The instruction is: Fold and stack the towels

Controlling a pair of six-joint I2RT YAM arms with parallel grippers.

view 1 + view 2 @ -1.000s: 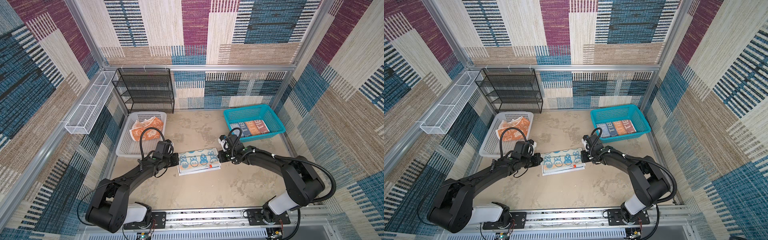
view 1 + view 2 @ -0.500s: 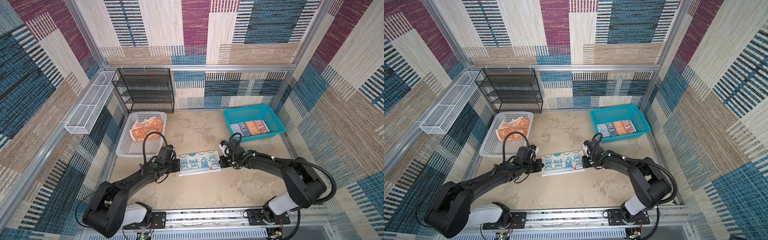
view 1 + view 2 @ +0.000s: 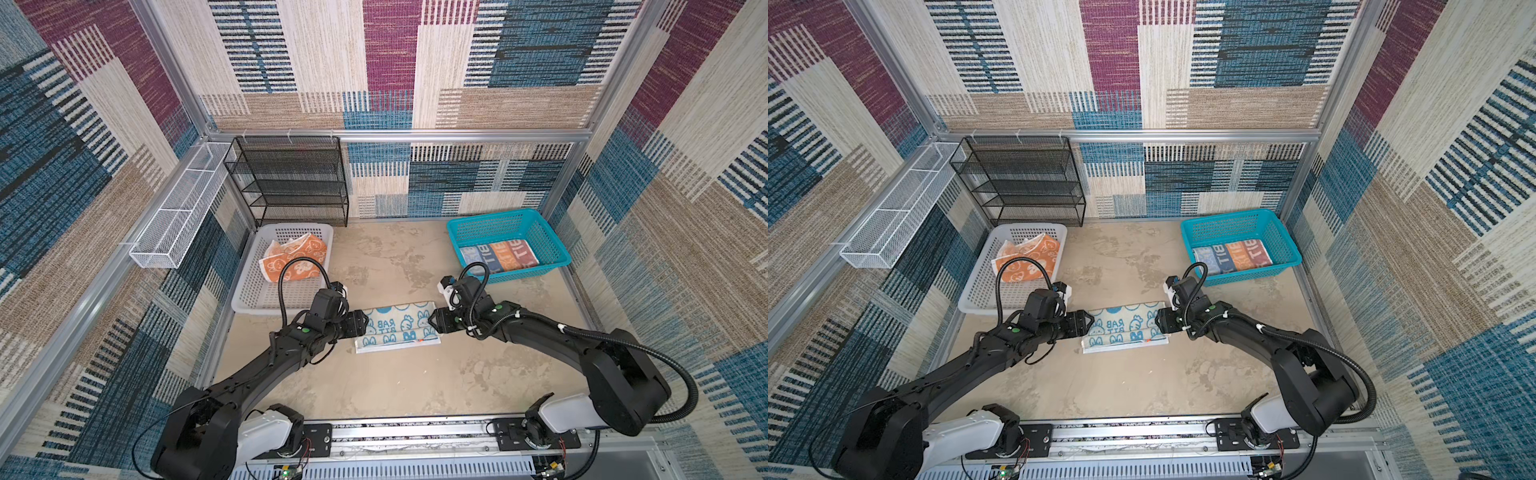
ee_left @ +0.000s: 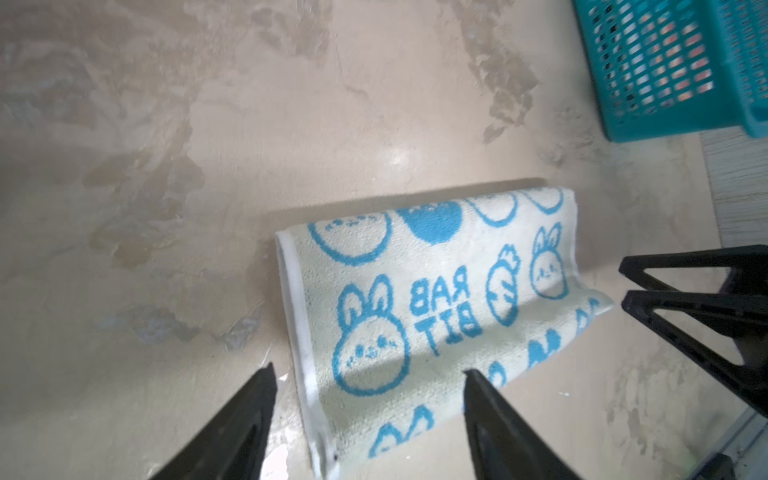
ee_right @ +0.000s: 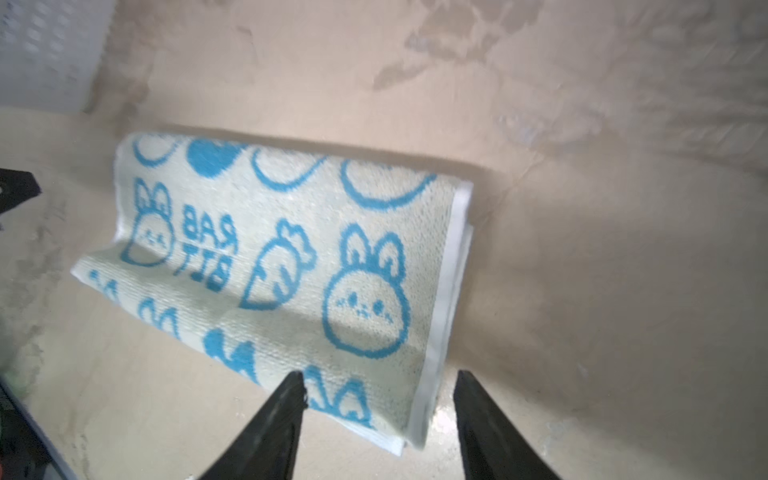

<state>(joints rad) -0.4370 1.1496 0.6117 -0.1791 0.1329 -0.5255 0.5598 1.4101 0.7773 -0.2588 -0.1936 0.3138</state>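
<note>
The orange face towel (image 3: 291, 257) sits bunched in the white basket (image 3: 257, 291), behind and left of the rabbit towel (image 3: 397, 328), which lies on the table (image 3: 395, 386) folded into a long strip. The left gripper (image 3: 365, 324) is at the strip's left short end and the right gripper (image 3: 432, 322) at its right short end, both with jaws spread wide, pinching nothing. Both arms are just as near, but I think the right one is closer to the teal basket (image 3: 494, 226), behind and right, where the letter towel (image 3: 498, 257) lies.
</note>
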